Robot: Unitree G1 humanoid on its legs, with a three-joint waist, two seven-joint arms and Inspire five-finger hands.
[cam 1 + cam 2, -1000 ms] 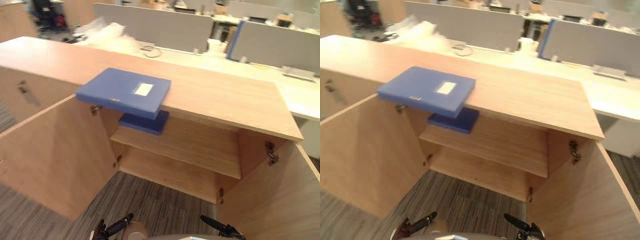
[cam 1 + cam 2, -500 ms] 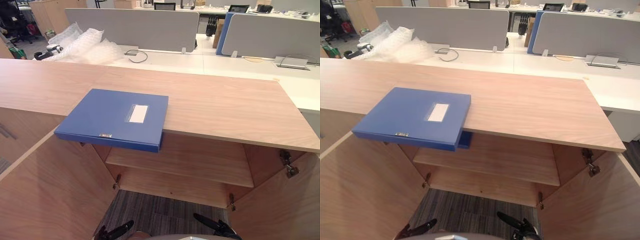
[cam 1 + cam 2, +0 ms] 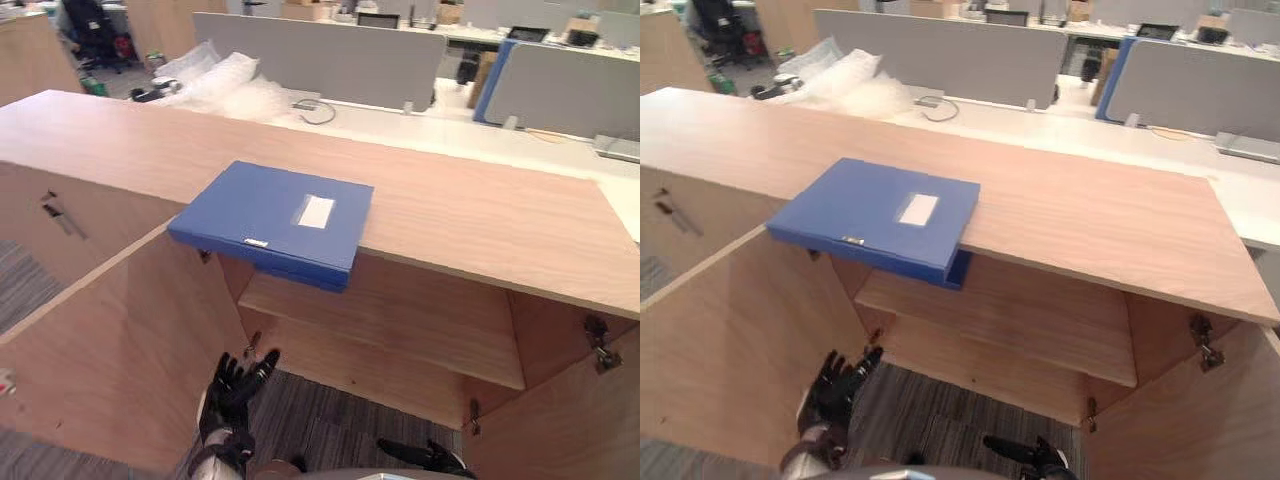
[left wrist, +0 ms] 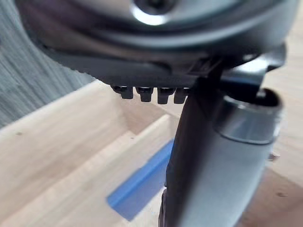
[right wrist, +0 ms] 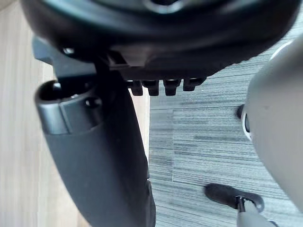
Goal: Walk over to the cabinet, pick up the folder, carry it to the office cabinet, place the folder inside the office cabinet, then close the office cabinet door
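A blue folder (image 3: pixel 275 222) with a white label lies flat on the wooden cabinet top (image 3: pixel 480 215), its near edge overhanging the front. Below it, a second blue folder (image 3: pixel 305 275) lies on the shelf (image 3: pixel 400 320) of the open office cabinet, also seen as a blue folder (image 4: pixel 142 182) in the left wrist view. My left hand (image 3: pixel 235 385) is raised low in front of the opening, fingers straight, holding nothing, well below the folder. My right hand (image 3: pixel 425 457) hangs low at the lower right, relaxed and holding nothing.
Both cabinet doors stand open: the left door (image 3: pixel 110 360) swings toward me, the right door (image 3: pixel 590 420) is at the lower right. Grey carpet (image 3: pixel 310 420) lies between them. Behind the cabinet are white desks with grey partitions (image 3: pixel 330 55) and bubble wrap (image 3: pixel 225 80).
The camera has shifted. My left hand has risen from the bottom edge up in front of the open cabinet. The folder on top has not moved.
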